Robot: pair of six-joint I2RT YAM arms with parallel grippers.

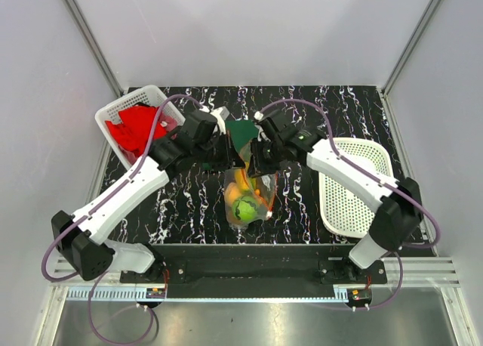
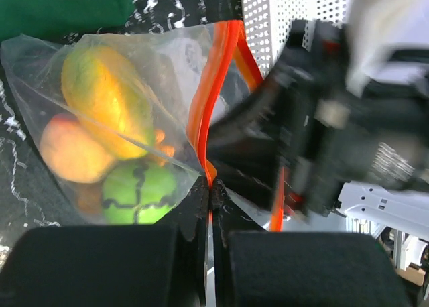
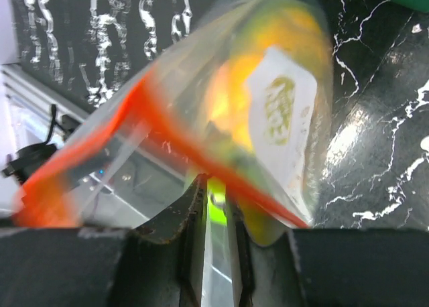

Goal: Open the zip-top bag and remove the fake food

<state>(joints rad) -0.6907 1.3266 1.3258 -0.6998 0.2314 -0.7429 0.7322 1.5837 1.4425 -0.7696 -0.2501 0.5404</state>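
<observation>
The clear zip-top bag hangs lifted between both arms over the black marbled table. My left gripper is shut on the bag's lip just below its orange-red zip strip. Inside the bag lies the fake food: a yellow-orange piece, a peach-orange round one and a green one. My right gripper is at the bag's opposite lip. Its jaws stand a narrow gap apart with clear film between them and the strip crossing their tips. In the top view both grippers meet at the bag's top.
A white basket holding a red cloth stands at the back left. A flat dark green cloth lies just behind the grippers. Another white basket sits at the right.
</observation>
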